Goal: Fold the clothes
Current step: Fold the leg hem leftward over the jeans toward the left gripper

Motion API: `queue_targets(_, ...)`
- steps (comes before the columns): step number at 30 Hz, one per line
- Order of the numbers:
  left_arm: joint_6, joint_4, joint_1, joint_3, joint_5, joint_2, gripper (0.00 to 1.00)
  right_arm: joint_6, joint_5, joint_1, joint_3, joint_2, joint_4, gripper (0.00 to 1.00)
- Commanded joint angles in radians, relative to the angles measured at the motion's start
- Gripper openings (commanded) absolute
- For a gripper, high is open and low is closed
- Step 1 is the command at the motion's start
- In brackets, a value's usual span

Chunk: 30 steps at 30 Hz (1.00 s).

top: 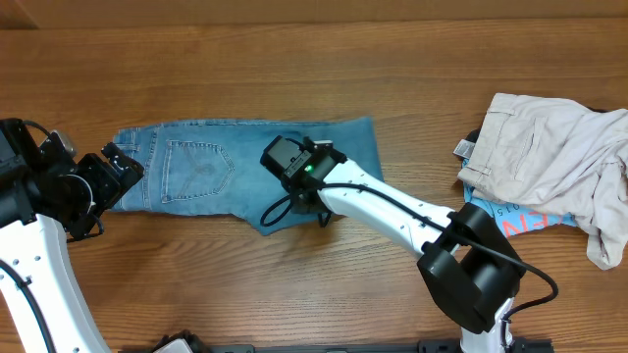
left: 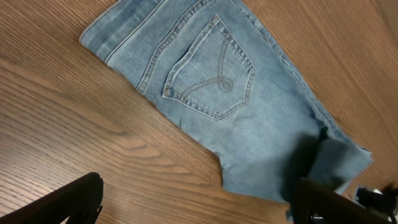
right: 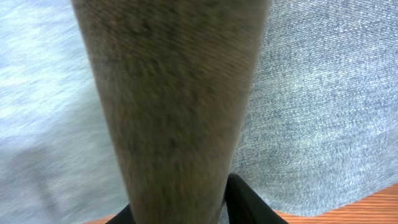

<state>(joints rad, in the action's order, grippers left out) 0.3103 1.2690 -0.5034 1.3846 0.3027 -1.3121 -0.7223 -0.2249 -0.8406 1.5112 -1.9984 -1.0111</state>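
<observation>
From above, the jeans (top: 196,167) lie flat along the bench (top: 294,59), apparently doubled leg over leg (the cross folds are left to do, I'd say). The right arm stretches across to their leg half, right gripper (top: 294,188) down in the cloth. The left gripper (top: 116,169) sits at the waistband end. The left wrist view shows its fingers spread, nothing between them. The right wrist view shows a denim ridge between part-open fingers.

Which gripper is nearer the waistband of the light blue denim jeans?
Left. The left gripper hovers open just beside the waistband of the light blue denim jeans; the right gripper is at the opposite leg end, part-open around a denim fold.
</observation>
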Motion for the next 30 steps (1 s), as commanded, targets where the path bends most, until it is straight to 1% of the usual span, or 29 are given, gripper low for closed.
queue_targets(1, -0.019, 0.002, 0.006, 0.005, 0.005, -0.003, 1.0, -0.008, 0.098, -0.013, 0.018, -0.005, 0.016, 0.36)
queue_targets(2, -0.019, 0.002, 0.006, 0.005, 0.005, -0.003, 1.0, -0.007, 0.1, -0.013, 0.023, -0.005, 0.016, 0.64)
queue_targets(3, -0.019, 0.002, 0.006, 0.005, 0.005, -0.003, 1.0, 0.004, 0.1, -0.013, 0.028, -0.005, 0.015, 0.9)
queue_targets(4, -0.019, 0.002, 0.006, 0.005, 0.005, -0.003, 1.0, 0.021, 0.106, -0.013, 0.029, -0.005, 0.02, 1.0)
queue_targets(8, -0.019, 0.003, 0.006, 0.005, 0.004, -0.003, 1.0, 0.022, 0.106, -0.005, 0.089, 0.003, 0.021, 1.0)
queue_targets(11, -0.019, 0.011, 0.006, 0.005, 0.004, -0.003, 1.0, 0.023, 0.133, 0.034, 0.189, 0.013, -0.055, 1.0)
queue_targets(12, -0.019, 0.013, 0.006, 0.005, 0.004, -0.003, 1.0, 0.023, 0.192, 0.048, 0.192, 0.012, -0.069, 0.94)
queue_targets(13, -0.019, 0.014, 0.006, 0.005, 0.004, -0.003, 1.0, 0.024, 0.242, 0.055, 0.189, 0.009, -0.072, 0.85)
queue_targets(14, -0.019, 0.014, 0.006, 0.005, 0.004, -0.003, 1.0, 0.023, 0.272, 0.056, 0.178, 0.006, -0.061, 0.72)
queue_targets(15, -0.019, 0.014, 0.006, 0.005, 0.004, -0.003, 1.0, 0.023, 0.272, 0.056, 0.165, 0.006, -0.041, 0.64)
queue_targets(16, -0.019, 0.016, 0.006, 0.005, 0.004, -0.003, 1.0, 0.023, 0.278, 0.056, 0.144, 0.005, -0.008, 0.6)
queue_targets(17, -0.02, 0.018, 0.006, 0.005, 0.004, -0.003, 1.0, 0.023, 0.28, 0.056, 0.124, 0.003, 0.02, 0.6)
queue_targets(18, -0.027, 0.021, 0.006, 0.005, 0.003, -0.003, 1.0, 0.076, 0.28, 0.056, 0.112, -0.009, 0.047, 0.67)
queue_targets(19, -0.027, 0.023, 0.006, 0.005, 0.001, -0.003, 1.0, 0.143, 0.278, 0.056, 0.111, -0.024, 0.056, 0.77)
queue_targets(20, -0.027, 0.022, 0.006, 0.005, 0.002, -0.003, 1.0, 0.201, 0.243, 0.056, 0.111, -0.042, 0.054, 0.83)
queue_targets(21, -0.027, 0.021, 0.006, 0.005, 0.002, -0.003, 1.0, 0.204, 0.164, 0.055, 0.111, -0.062, 0.042, 0.84)
queue_targets(23, -0.027, 0.022, 0.006, 0.005, 0.001, -0.003, 1.0, 0.217, 0.082, 0.055, 0.111, -0.093, 0.03, 0.84)
queue_targets(25, -0.027, 0.018, 0.006, 0.005, 0.002, -0.003, 1.0, 0.259, 0.079, 0.056, 0.111, -0.101, 0.05, 0.84)
queue_targets(30, -0.026, 0.017, 0.006, 0.005, 0.002, -0.003, 1.0, 0.259, 0.068, 0.055, 0.111, -0.129, 0.096, 0.82)
